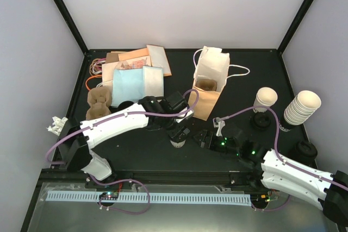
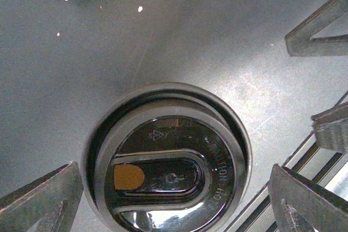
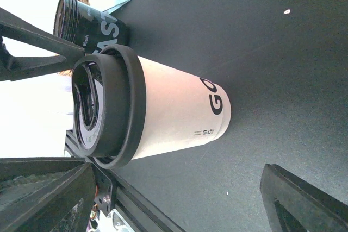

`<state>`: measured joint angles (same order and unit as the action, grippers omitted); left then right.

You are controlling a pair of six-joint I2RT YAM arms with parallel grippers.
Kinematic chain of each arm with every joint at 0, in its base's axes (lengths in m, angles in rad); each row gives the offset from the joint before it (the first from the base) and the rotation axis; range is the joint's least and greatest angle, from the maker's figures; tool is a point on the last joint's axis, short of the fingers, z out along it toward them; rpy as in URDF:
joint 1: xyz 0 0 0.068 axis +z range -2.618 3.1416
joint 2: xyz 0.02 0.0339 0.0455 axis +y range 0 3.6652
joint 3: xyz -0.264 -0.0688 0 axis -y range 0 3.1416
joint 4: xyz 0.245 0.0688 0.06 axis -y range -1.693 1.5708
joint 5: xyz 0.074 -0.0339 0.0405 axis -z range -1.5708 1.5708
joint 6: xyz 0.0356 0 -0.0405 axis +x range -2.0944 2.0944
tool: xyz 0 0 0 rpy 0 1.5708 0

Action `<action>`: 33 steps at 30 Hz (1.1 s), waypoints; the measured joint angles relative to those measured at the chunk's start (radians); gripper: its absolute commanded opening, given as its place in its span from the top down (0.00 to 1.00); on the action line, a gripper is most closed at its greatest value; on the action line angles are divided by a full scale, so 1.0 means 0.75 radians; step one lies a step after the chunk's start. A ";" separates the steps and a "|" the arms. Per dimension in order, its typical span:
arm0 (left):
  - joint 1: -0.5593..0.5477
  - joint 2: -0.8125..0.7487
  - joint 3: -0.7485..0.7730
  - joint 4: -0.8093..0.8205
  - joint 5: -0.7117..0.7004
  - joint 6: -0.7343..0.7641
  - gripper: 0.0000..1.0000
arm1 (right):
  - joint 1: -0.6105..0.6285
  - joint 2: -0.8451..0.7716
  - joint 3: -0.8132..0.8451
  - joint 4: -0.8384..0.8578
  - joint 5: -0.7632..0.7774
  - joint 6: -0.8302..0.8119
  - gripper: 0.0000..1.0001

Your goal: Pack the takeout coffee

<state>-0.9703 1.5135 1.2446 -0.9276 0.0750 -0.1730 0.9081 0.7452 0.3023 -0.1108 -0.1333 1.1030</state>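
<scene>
The takeout coffee (image 1: 178, 142) stands upright near the middle of the table, a white cup (image 3: 174, 112) with black lettering and a black lid (image 2: 168, 161). My left gripper (image 1: 178, 133) hangs right over it, open, its midpoint (image 2: 174, 169) above the lid and a finger (image 2: 43, 199) standing off each side without touching. My right gripper (image 1: 204, 138) sits low just right of the cup, also open (image 3: 176, 169). The cup stands ahead of its fingers (image 3: 304, 199), not between them. One left finger (image 3: 38, 42) reaches down to lid height.
An open paper bag (image 1: 209, 80) with handles stands behind the cup. A pulp cup carrier (image 1: 99, 103), paper sleeves (image 1: 136, 69) and a black lettered cup (image 3: 89, 23) lie to the left. Stacked cream cups (image 1: 303, 107), a single cup (image 1: 266, 99) and loose black lids (image 1: 304, 150) are at right.
</scene>
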 measured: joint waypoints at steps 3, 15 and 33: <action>0.000 0.016 -0.005 0.000 0.001 0.001 0.08 | 0.000 0.000 0.000 0.001 0.000 0.004 0.15; 0.000 0.021 -0.005 -0.009 -0.002 0.019 0.15 | 0.000 0.118 -0.005 0.152 -0.047 0.079 0.24; 0.000 0.027 -0.008 -0.021 -0.028 0.026 0.27 | 0.000 0.257 -0.056 0.419 -0.116 0.179 0.31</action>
<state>-0.9703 1.5341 1.2388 -0.9432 0.0540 -0.1535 0.9081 0.9382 0.2600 0.2031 -0.2207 1.2369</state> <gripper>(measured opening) 0.738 0.692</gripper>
